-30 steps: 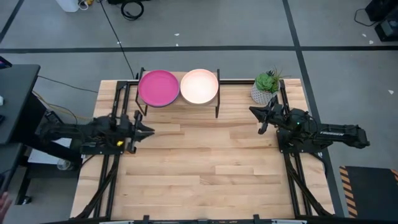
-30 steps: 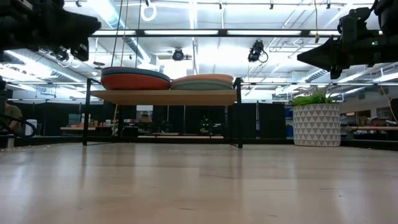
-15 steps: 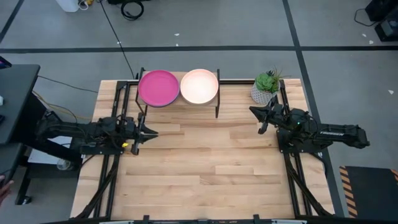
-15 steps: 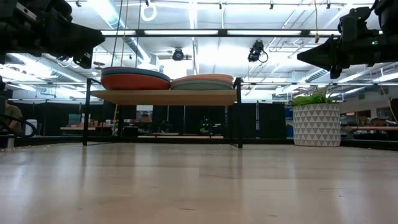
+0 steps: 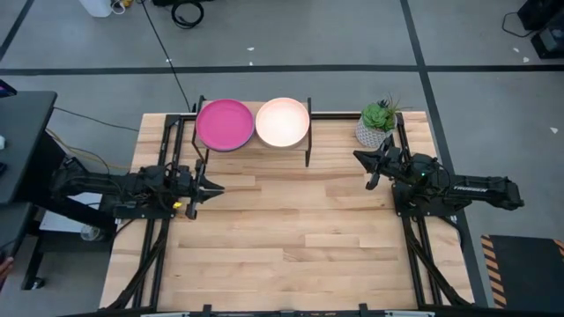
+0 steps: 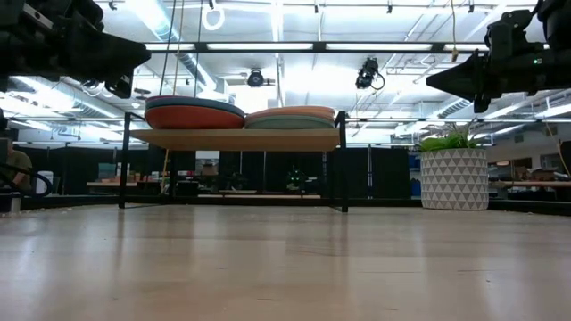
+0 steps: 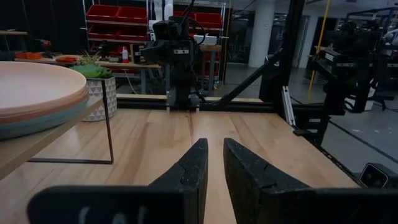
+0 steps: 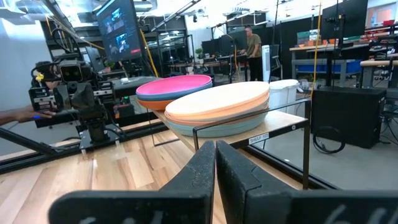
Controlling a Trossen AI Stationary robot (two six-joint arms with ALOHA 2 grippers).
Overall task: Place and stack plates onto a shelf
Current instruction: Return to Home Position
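The shelf (image 6: pixel 234 139) stands at the table's far edge on thin black legs. Two stacks of plates rest on it. The left stack has a pink plate (image 5: pixel 225 124) on top, the right stack a cream plate (image 5: pixel 282 122). Both stacks show in the low view (image 6: pixel 194 112) (image 6: pixel 290 118) and the right wrist view (image 8: pixel 176 84) (image 8: pixel 217 102). My left gripper (image 5: pixel 216 187) (image 7: pixel 214 155) hovers empty in front of the shelf's left end, its fingers a narrow gap apart. My right gripper (image 5: pixel 357 157) (image 8: pixel 216 149) hovers shut and empty to the right of the shelf.
A potted plant (image 5: pixel 377 123) in a white patterned pot (image 6: pixel 453 178) stands at the far right corner, just behind my right gripper. The slatted tabletop (image 5: pixel 291 238) stretches in front of the shelf. A person (image 8: pixel 252 40) stands far off in the room.
My left gripper has dipped a little and edged toward the table's middle, then kept still. The plates have not moved.
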